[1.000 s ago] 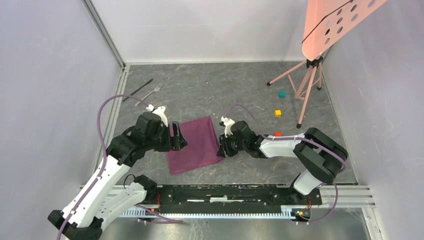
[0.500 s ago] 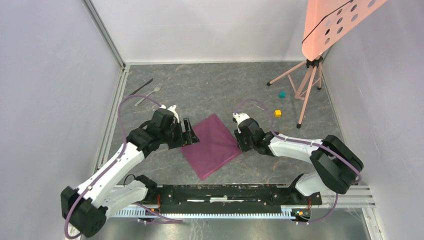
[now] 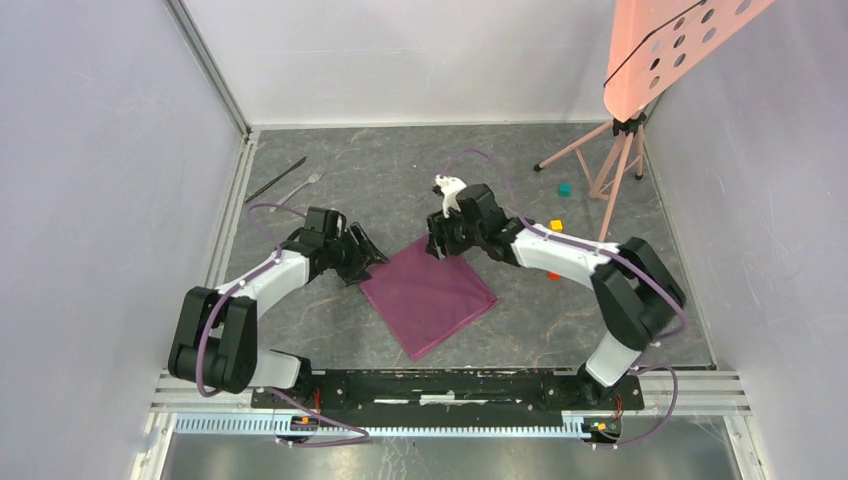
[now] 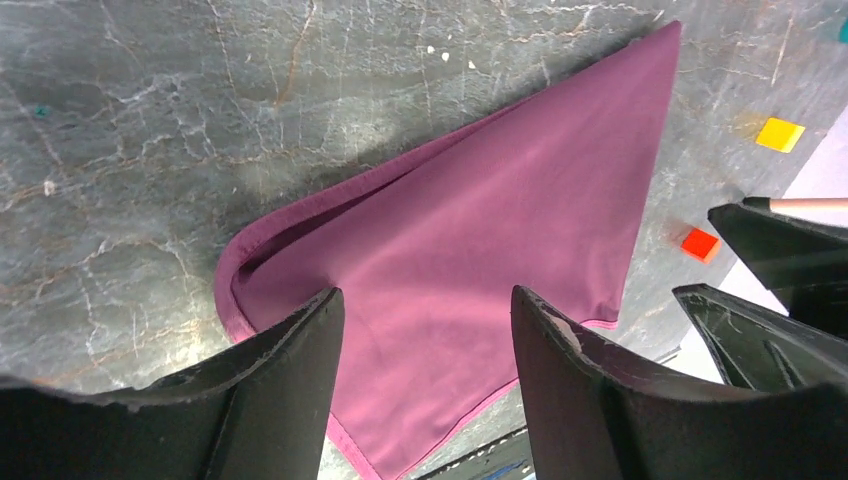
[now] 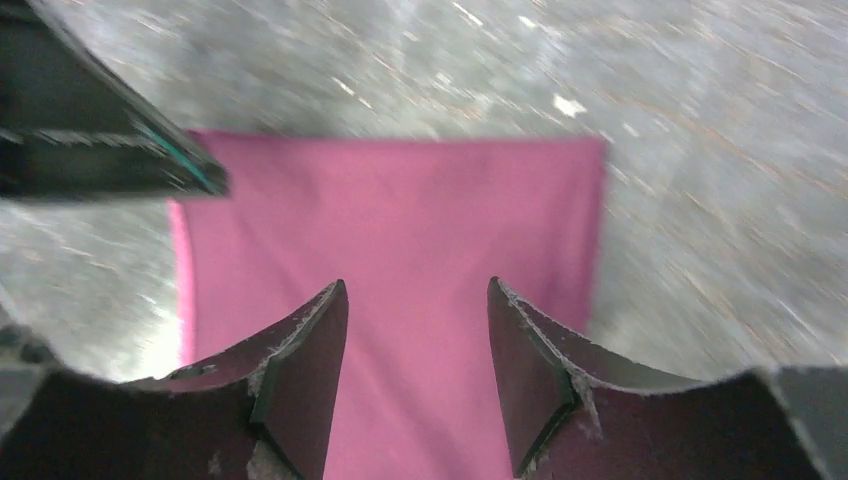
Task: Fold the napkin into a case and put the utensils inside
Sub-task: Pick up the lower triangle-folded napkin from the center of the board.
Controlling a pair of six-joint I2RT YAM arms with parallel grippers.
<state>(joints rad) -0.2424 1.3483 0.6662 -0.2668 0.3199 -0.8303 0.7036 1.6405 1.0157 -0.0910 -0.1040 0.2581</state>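
Note:
The plum-purple napkin (image 3: 428,295) lies folded flat on the grey table, turned like a diamond; its layered hem shows in the left wrist view (image 4: 480,230). My left gripper (image 3: 372,256) hovers at its left corner, jaws open, only cloth showing below them (image 4: 428,310). My right gripper (image 3: 437,245) is over the far corner, also open above the cloth (image 5: 415,290) (image 5: 400,210). The silver fork (image 3: 303,186) and the dark knife (image 3: 277,179) lie side by side at the far left, well away from both grippers.
A teal cube (image 3: 565,188), a yellow cube (image 3: 556,226) and an orange-red cube (image 3: 553,275) lie right of the napkin. A tripod (image 3: 612,170) carrying a pink perforated board stands at the far right. White walls close in the table.
The napkin has been turned and shifted right into a diamond. My right gripper let go, opened and moved up to the far corner. My left arm swung inward to the left corner.

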